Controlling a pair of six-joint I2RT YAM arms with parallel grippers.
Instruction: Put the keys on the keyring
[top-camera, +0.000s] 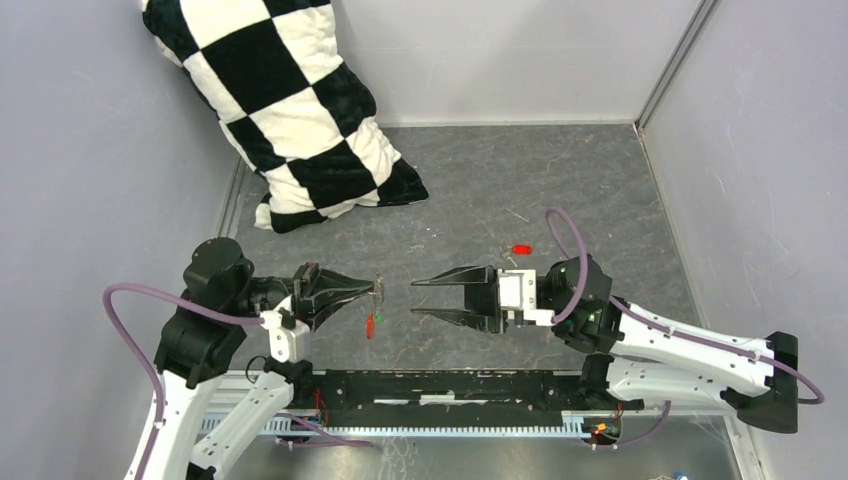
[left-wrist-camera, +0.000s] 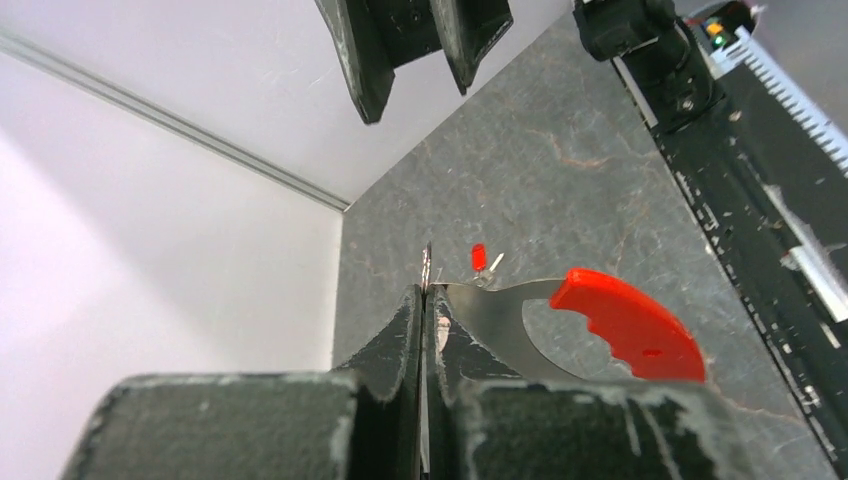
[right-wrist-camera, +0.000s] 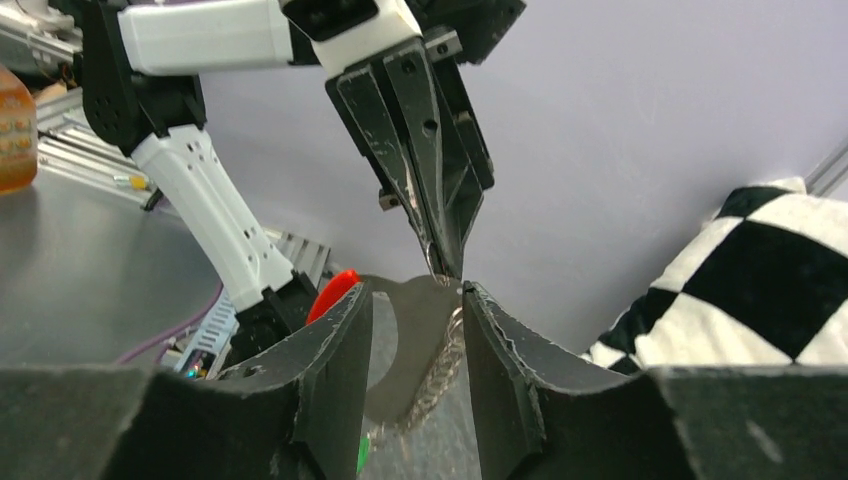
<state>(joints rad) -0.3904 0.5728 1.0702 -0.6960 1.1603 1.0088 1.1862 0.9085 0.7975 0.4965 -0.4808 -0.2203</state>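
Note:
My left gripper (top-camera: 376, 289) is shut on the thin silver keyring (left-wrist-camera: 427, 262), pinched edge-on at its fingertips (left-wrist-camera: 425, 290). A long red tag (left-wrist-camera: 630, 325) on a silver plate and a small green tag (top-camera: 377, 319) hang from the ring, with a beaded chain (right-wrist-camera: 440, 370). My right gripper (top-camera: 414, 298) stands open, facing the left one a short way off, nothing between its fingers (right-wrist-camera: 416, 290). The keys lie on the grey table behind the right gripper: a red-headed one (top-camera: 520, 249) (left-wrist-camera: 478, 257) and a plain silver one (left-wrist-camera: 494, 264) beside it.
A black-and-white checkered pillow (top-camera: 300, 120) leans in the far left corner. Grey walls close in the table on three sides. A black rail (top-camera: 450, 385) runs along the near edge between the arm bases. An orange bottle (right-wrist-camera: 15, 130) stands off the table.

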